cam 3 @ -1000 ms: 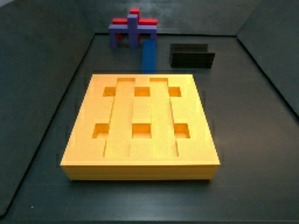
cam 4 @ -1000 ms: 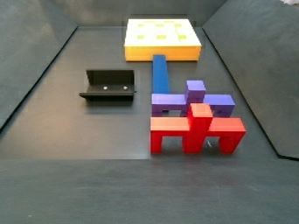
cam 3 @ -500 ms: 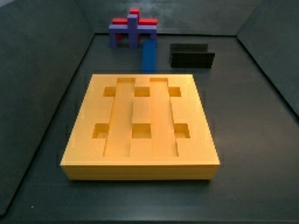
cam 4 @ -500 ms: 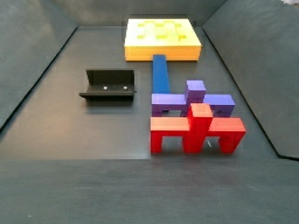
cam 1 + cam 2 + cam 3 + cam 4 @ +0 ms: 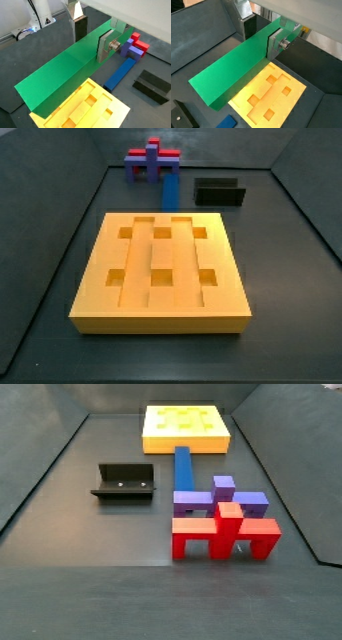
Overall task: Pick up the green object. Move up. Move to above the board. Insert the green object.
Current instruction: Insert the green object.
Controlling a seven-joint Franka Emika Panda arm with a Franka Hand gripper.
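The green object is a long green bar, held near its middle between my gripper's silver fingers in both wrist views. The gripper is shut on it and holds it in the air. The bar is held level over the orange-yellow board, which lies below it with square holes. In both side views the board lies flat on the dark floor; the gripper and the green bar are out of those views.
A blue bar lies between the board and a purple-and-red cross piece. A small black box sits beside the blue bar. Dark walls enclose the floor.
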